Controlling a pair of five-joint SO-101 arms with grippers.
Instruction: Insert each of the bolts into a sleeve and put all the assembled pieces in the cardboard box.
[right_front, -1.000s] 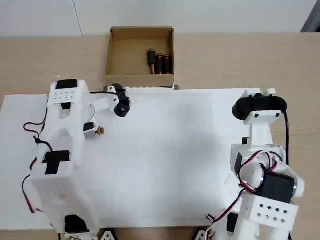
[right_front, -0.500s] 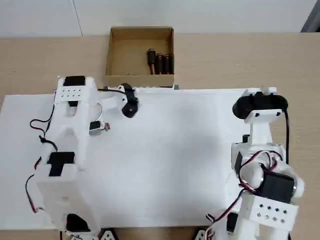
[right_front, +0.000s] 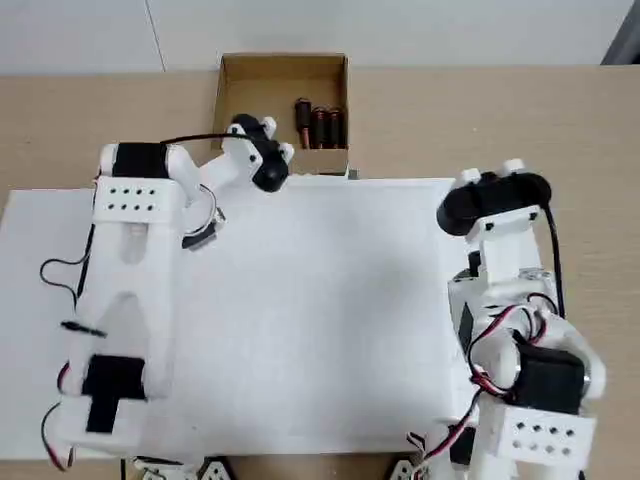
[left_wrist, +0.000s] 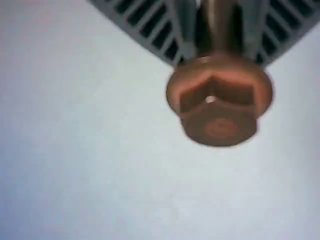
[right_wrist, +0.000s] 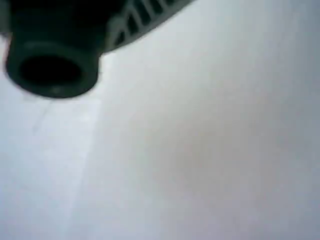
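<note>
The left gripper (left_wrist: 218, 22) is clenched on a copper bolt (left_wrist: 218, 102), and the right gripper (right_wrist: 85, 22) grasps a black sleeve (right_wrist: 52, 65) with its bore open. With the arms at nine and three o'clock, I'd line shank and bore up squarely before pushing. The cardboard box (right_front: 232, 110), at twelve, holds finished pieces (right_front: 320, 125).

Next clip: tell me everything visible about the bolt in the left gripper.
The bolt looks like copper-coloured metal: a hexagonal head on a round flange, with a small bright spot at its centre. Its shank runs back between the grey ribbed fingers of the left gripper, which clamp it. The head sticks out past the fingertips over the white sheet; contact with the sheet cannot be told.
</note>
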